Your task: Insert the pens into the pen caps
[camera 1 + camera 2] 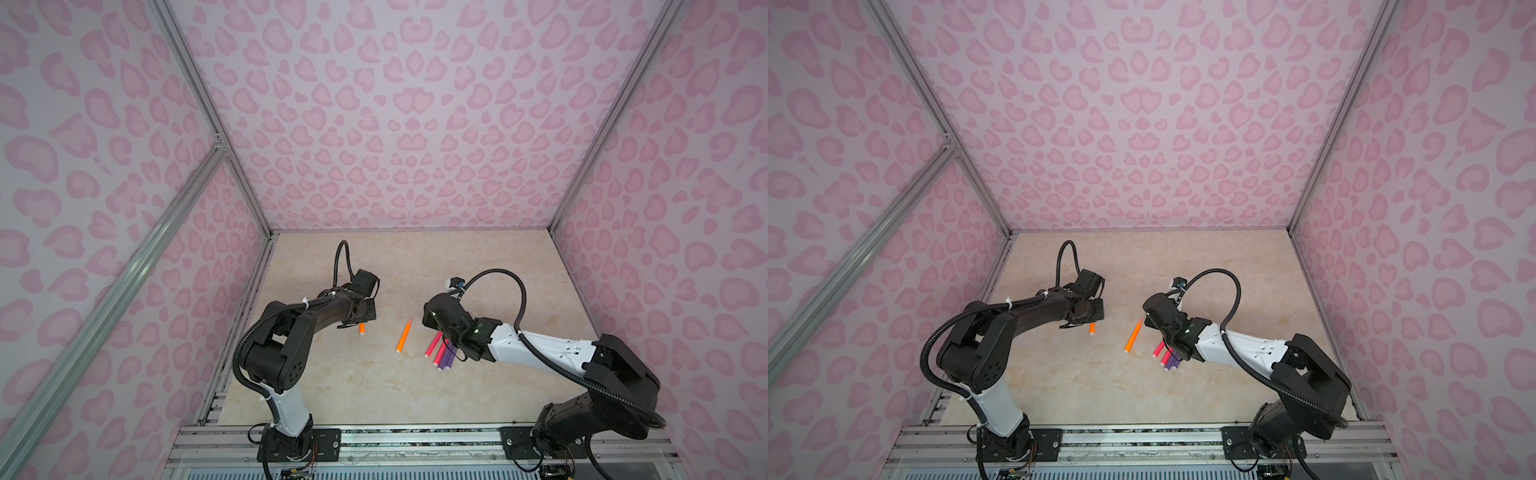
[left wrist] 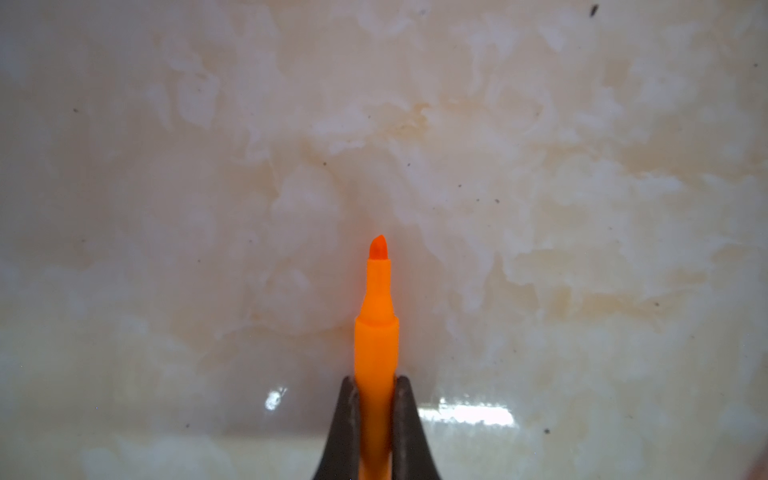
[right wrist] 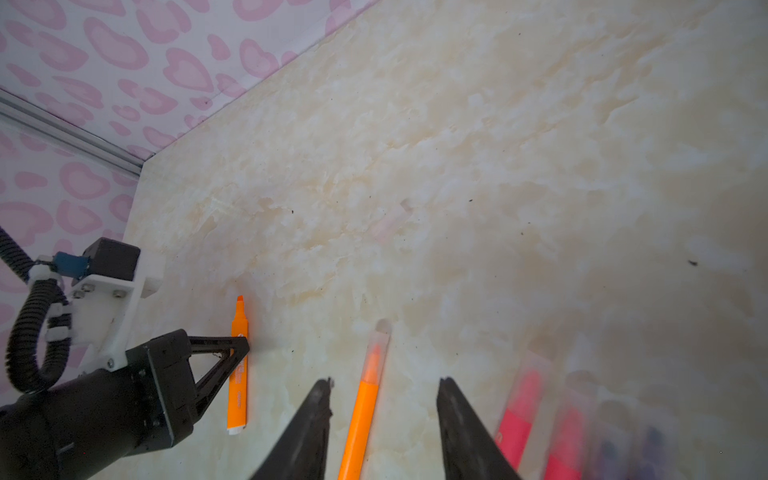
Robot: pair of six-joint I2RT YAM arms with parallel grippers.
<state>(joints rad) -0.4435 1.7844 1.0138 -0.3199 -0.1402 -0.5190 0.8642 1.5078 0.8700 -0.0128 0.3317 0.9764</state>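
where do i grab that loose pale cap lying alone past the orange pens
Probably pinch the loose cap at mid-length across its narrow width, straight down from above: it lies flat on the table, so only its long sides are exposed.

Marbled tabletop [image 1: 374, 395]; pink heart-print walls [image 1: 415, 124]; aluminium rails [image 1: 415, 434].

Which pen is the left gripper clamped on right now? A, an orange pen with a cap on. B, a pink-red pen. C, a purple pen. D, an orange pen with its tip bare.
D: in the left wrist view the left gripper is shut on an orange pen whose tapered tip is uncovered.
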